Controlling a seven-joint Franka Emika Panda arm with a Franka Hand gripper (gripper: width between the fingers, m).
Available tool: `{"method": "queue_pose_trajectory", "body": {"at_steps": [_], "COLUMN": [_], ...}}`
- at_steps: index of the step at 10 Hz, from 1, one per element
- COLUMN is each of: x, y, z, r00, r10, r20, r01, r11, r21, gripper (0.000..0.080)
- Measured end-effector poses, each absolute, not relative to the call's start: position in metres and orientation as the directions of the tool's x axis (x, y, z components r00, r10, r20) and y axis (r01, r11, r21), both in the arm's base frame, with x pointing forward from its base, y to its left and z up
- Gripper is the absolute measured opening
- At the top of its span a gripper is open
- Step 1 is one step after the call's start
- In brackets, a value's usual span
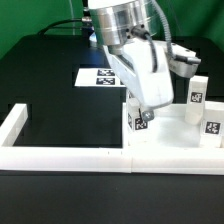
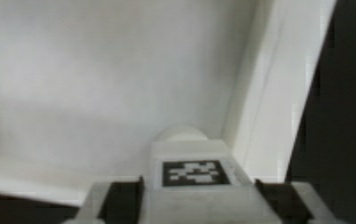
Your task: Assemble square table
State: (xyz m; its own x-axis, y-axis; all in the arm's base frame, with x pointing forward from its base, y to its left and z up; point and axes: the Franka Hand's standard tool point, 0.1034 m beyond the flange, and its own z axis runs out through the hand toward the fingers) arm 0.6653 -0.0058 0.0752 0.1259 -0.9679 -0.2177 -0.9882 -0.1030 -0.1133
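Note:
My gripper (image 1: 141,110) is shut on a small white leg block (image 1: 140,122) with a black-and-white tag. It holds the block upright at the near left corner of the flat white square tabletop (image 1: 172,138). In the wrist view the tagged leg block (image 2: 196,165) sits between my dark fingers (image 2: 125,200), with the white tabletop (image 2: 104,90) behind it. Two more tagged leg blocks stand upright on the exterior view's right, one at the back (image 1: 197,97) and one nearer (image 1: 212,128).
A long low white border wall (image 1: 70,155) runs along the front and turns up the exterior view's left side (image 1: 14,122). The marker board (image 1: 100,77) lies flat behind the arm. The table top is black. A white edge strip (image 2: 273,80) runs beside the slab.

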Motion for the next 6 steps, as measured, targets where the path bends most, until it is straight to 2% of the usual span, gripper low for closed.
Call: {"method": "queue_pose_trajectory", "body": {"at_steps": [1,2,3,4,5,6], "x": [0.6656,0.6655,0.6649,0.6634,0.6619,0.6616], "y": [-0.0063,-0.0058,-0.0059,-0.0042,-0.0022,-0.0016], "z": [0.0754,0.0751,0.0745,0.0732,0.0717,0.0743], "r00": [0.077,0.093,0.197,0.360,0.536,0.739], "r10": [-0.970,-0.969,-0.957,-0.915,-0.829,-0.660], "r20": [-0.230,-0.228,-0.211,-0.183,-0.159,-0.138], "r01": [-0.993,-0.992,-0.976,-0.930,-0.843,-0.674], "r11": [-0.054,-0.069,-0.173,-0.336,-0.514,-0.717], "r21": [-0.107,-0.110,-0.129,-0.151,-0.161,-0.177], "gripper": [0.0291,0.0303,0.0303,0.0484,0.0595,0.0636]}}
